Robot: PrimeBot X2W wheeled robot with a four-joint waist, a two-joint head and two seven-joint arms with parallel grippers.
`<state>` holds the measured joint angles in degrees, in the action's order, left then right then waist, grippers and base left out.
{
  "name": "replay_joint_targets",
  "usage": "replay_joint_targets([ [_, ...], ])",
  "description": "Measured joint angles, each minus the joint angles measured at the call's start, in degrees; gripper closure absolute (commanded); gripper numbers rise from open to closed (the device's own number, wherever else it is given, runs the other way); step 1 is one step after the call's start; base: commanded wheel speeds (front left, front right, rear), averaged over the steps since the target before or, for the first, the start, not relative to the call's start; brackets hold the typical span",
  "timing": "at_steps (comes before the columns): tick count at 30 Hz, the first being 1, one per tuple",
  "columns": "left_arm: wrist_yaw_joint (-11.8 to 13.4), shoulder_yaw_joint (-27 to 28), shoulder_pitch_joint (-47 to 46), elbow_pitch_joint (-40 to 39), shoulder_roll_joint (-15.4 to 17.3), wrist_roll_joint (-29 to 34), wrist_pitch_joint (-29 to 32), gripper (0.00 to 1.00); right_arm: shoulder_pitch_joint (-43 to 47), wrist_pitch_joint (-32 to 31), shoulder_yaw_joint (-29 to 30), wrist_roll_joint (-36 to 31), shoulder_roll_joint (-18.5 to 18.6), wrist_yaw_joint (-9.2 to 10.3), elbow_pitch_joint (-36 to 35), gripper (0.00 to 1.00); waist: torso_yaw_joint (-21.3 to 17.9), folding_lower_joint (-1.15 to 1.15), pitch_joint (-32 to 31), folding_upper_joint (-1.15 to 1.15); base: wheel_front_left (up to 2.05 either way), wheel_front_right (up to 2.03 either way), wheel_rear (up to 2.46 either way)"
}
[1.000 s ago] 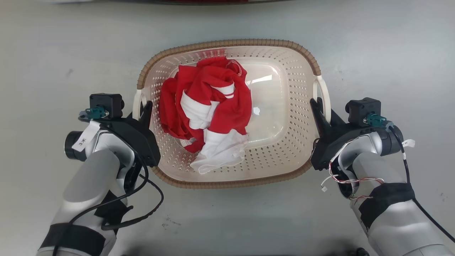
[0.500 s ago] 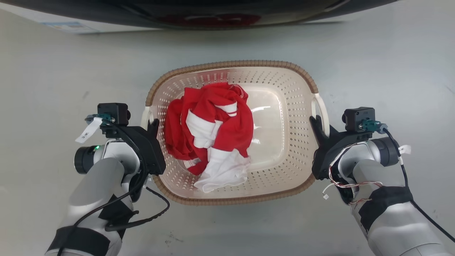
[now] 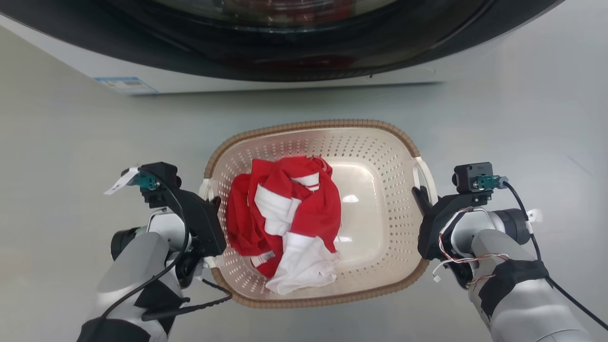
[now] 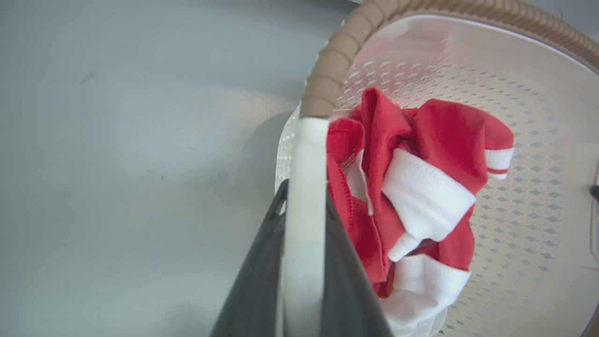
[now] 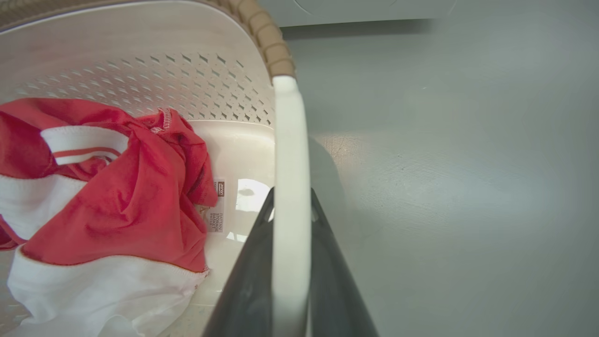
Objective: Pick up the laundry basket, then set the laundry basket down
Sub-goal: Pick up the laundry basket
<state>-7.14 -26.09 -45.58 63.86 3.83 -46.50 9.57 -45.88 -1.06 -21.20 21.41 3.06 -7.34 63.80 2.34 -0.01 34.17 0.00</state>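
Head view: laundry basket [image 3: 380, 156] (red-and-white garment [image 3: 285, 223] inside) over the grey floor [image 3: 71, 166], before the washing machine [image 3: 285, 47]; left claw [image 3: 212, 202] clamped on its left handle [image 4: 304, 187], right claw [image 3: 418, 192] clamped on its right handle [image 5: 290, 164].

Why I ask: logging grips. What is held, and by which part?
The laundry basket: left claw shut on its left white handle, right claw on its right handle.

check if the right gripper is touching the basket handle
Touching. The right wrist view shows the right gripper with its jaws closed on the white handle of the laundry basket.
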Motion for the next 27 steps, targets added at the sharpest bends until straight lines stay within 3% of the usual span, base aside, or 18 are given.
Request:
replay_joint_targets([
  [27, 0.0, -1.8, 3.1, 1.5, 1.0, -6.6, 13.1, 1.00, 1.9, -8.5, -1.3, 6.0, -1.2, -0.49, 5.6, 1.00, -0.8, 0.00, -16.3, 0.00, 0.00, 0.00, 0.00],
])
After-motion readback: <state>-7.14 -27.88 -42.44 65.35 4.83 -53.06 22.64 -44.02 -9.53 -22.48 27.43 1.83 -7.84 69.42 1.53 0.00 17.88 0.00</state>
